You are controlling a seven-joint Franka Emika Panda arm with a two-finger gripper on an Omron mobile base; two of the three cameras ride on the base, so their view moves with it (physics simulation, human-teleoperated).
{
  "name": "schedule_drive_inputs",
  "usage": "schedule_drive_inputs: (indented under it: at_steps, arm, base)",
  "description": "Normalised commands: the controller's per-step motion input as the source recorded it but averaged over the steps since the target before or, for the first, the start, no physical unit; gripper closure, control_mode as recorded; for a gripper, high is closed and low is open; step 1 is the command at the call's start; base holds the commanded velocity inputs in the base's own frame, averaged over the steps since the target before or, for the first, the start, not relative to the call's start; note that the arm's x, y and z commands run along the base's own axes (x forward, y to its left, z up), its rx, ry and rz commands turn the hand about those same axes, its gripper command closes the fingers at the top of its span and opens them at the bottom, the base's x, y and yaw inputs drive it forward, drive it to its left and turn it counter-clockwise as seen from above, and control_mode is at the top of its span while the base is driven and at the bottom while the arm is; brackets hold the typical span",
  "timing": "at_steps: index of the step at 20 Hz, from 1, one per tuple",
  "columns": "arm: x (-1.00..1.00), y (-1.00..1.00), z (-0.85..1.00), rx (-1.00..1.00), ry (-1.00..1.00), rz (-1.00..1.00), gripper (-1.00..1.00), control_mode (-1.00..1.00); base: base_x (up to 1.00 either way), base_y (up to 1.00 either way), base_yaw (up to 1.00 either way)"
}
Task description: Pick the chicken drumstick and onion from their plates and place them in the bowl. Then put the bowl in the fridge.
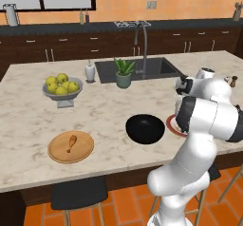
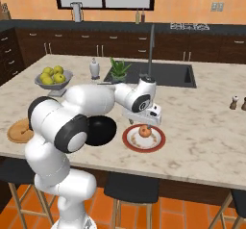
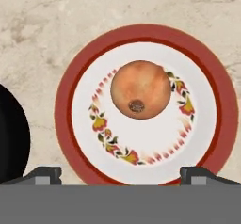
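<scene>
The onion (image 3: 140, 90), a small orange-brown ball, lies on the white plate with a red-brown rim (image 3: 66, 96), near the counter's front edge. My gripper (image 3: 120, 175) hangs open above the plate but not lined up with the onion, fingertips (image 3: 43, 173) spread wide and well clear of the onion (image 2: 144, 131). Just left of that plate (image 2: 159, 144) sits the glossy black bowl (image 1: 144, 128), with nothing in it. Farther left, the golden-brown drumstick (image 1: 71, 143) rests on the light-wood disc (image 1: 56, 150). The fridge is out of view.
A grey footed bowl of yellow-green apples (image 1: 61, 88), a white soap bottle (image 1: 89, 71), a potted plant (image 1: 124, 73) and the sink with its tall faucet (image 1: 142, 40) stand behind. Two shakers (image 2: 234, 102) stand at the right. Stools (image 1: 78, 194) sit under the counter's front edge.
</scene>
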Motion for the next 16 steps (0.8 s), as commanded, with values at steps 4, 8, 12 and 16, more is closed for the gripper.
schedule_drive_inputs:
  at_steps: [4, 8, 12, 16]
  arm:
    - [0.28, -0.1, -0.5, -0.03, 0.0, 0.0, -1.0, -1.0]
    - [0.51, -0.15, -0.27, -0.02, -0.05, 0.0, -1.0, -1.0]
    - [0.37, -0.22, -0.35, 0.0, -0.02, 0.0, -1.0, -1.0]
    - [0.36, -0.11, -0.27, 0.0, 0.0, 0.0, -1.0, -1.0]
  base:
    - [0.0, 0.0, 0.0]
    - [0.0, 0.0, 0.0]
    - [0.0, 0.0, 0.0]
    - [0.0, 0.0, 0.0]
